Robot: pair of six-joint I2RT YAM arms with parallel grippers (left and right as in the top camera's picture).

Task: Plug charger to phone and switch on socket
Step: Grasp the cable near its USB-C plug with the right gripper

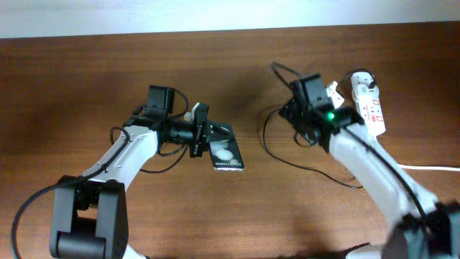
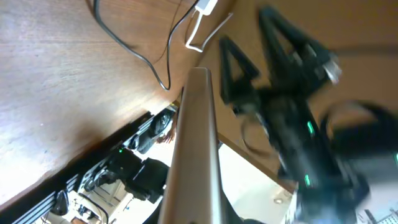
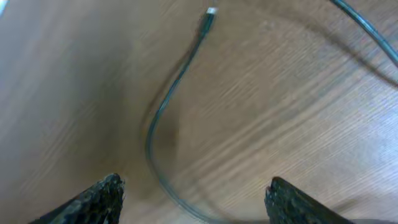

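Right gripper, item nearest my right wrist lens: both fingertips spread wide at the bottom of the view, nothing between them, hovering over bare table. Charger: thin black cable lying loose on the wood, curving up from between those fingertips to its plug tip, which sits well ahead of them. Step in hand, by my reading: pick up that tip. To do it well I would carry the open jaws forward along the cable, set them across its line rather than along it, and close on the dark plug body just behind the bright metal end, leaving that end proud for insertion. A grip further back on so limp a cable would let the tip droop. Plug tip, long axis: nearly straight up the right wrist view, leaning a little right, metal end pointing away from the gripper. Phone: left of centre, well apart from the tip, long axis roughly far-to-near; which end carries the port I cannot tell. Left gripper: at the phone's far end and, as I judge, closed on it, the phone's silver edge running up the middle of its wrist view. Socket: far right, white adapter plugged in, no gripper on it.
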